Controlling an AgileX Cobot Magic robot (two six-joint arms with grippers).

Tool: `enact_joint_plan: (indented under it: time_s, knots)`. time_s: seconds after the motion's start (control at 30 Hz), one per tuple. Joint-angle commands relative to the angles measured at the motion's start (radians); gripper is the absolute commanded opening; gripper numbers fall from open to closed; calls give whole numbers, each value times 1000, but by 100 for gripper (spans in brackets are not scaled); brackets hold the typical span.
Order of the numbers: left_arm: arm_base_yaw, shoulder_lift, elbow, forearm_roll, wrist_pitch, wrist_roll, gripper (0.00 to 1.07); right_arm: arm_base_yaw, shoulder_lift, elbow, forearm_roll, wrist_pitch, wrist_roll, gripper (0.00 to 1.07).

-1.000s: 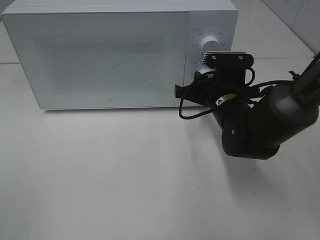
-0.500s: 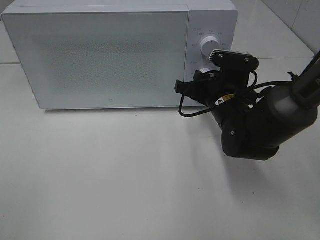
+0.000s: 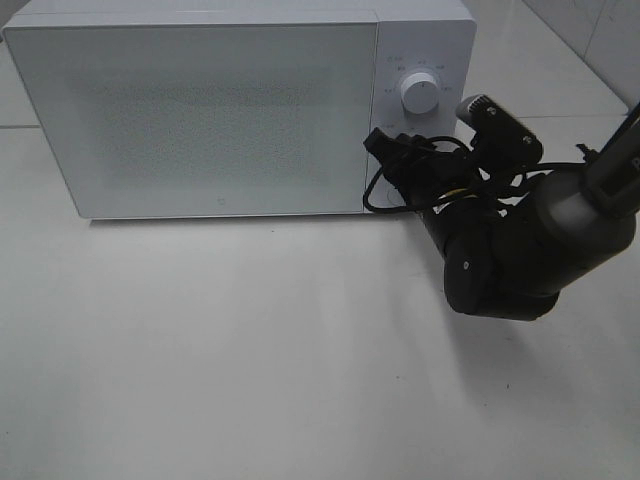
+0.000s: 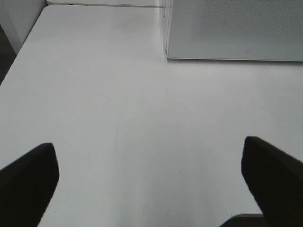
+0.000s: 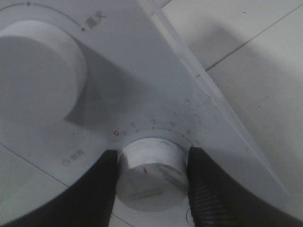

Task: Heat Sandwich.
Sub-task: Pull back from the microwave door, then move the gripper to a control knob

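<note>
**Item: sandwich.** Not visible in any view. Whether it lies behind the shut door cannot be told from here.

**Handling (judged):** bread of this kind is likely light, soft and easily crushed, and the filling is apt to slide out. It is best held across the crust edges with a gentle squeeze, or carried from beneath on whatever bears it.

**Housing:** white microwave (image 3: 220,110) at the back of the tabletop (image 3: 250,350). Its door (image 3: 200,60) is closed flush. The dotted window gives no sight of the inside.

**Controls:** control panel (image 3: 440,30) on the oven's right side. The upper knob (image 3: 418,93) is free. The lower knob (image 5: 150,179) has a numbered scale starting at a red zero, and a red index mark on its face.

**Right tool** (image 5: 151,163): partly closed, with one finger on each side of the lower knob and, by the look of it, pressing against it. The step in hand is judged to be setting the timer.

**Left tool** (image 4: 149,161): jaws spread fully wide, holding nothing. It hangs over bare tabletop, well apart from the oven's front corner
</note>
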State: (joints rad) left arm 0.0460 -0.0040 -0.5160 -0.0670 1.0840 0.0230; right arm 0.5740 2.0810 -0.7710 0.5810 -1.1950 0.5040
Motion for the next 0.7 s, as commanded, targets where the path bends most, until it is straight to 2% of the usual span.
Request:
enact_joint_plan:
  time_s: [0.03,0.7]
  knots:
    - [3,-17,1,-1,-10,1,98,-1,-7,-7,-2,-106,150,10]
    - [3,-17,1,-1,-10,1,98,-1,-7,-7,-6,-118,774,9]
